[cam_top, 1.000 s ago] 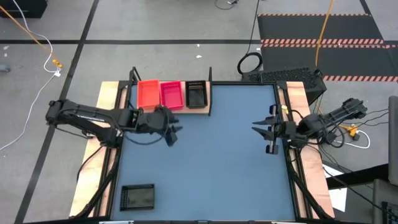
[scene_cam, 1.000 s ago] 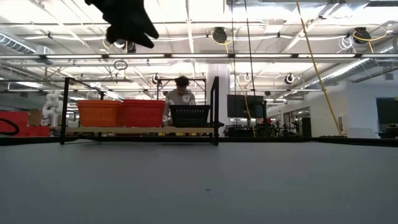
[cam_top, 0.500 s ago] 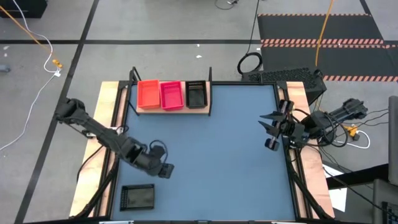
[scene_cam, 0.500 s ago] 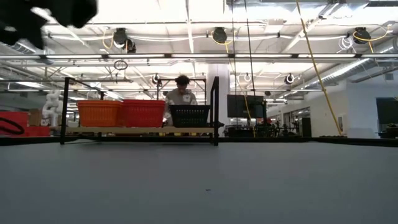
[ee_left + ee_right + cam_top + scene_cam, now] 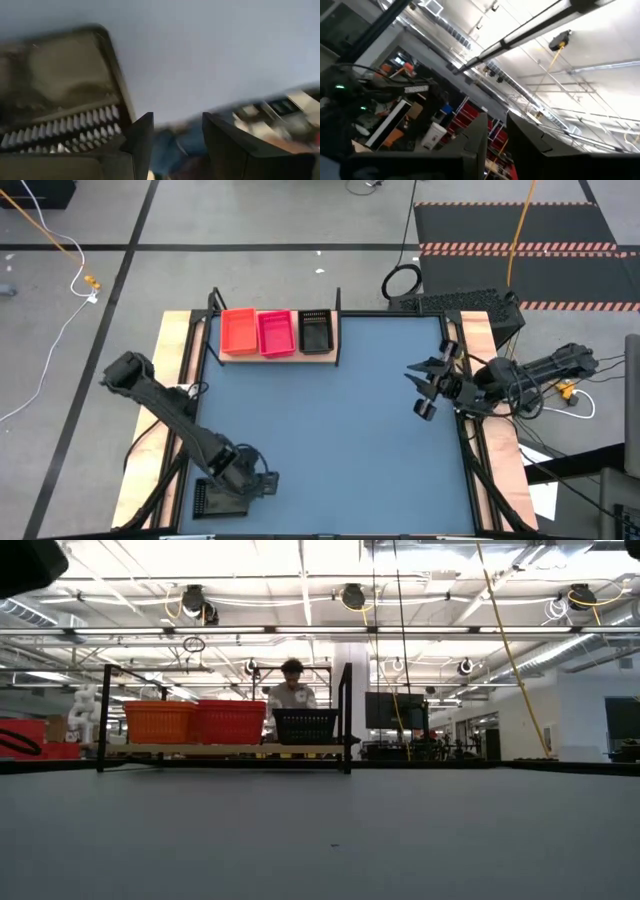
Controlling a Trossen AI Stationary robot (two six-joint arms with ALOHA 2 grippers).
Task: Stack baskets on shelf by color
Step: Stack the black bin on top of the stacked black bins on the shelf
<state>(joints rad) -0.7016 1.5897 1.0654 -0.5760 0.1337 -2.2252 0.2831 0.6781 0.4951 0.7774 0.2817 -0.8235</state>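
Black basket (image 5: 222, 498) lies on the surface's near-left corner beneath my open left tool (image 5: 262, 482); my right tool (image 5: 424, 390), fingers parted, waits.

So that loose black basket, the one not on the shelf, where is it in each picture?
High view: black basket at the table's near-left corner, under the left gripper.
Low view: not in it.
Left wrist view: fills the left half.
Right wrist view: not in it.
Shared landmark: the blue-grey table.

My left arm bends down low at the near corner with its tool (image 5: 262, 483) open a little, and my right arm waits at the side, its tool (image 5: 425, 387) open.
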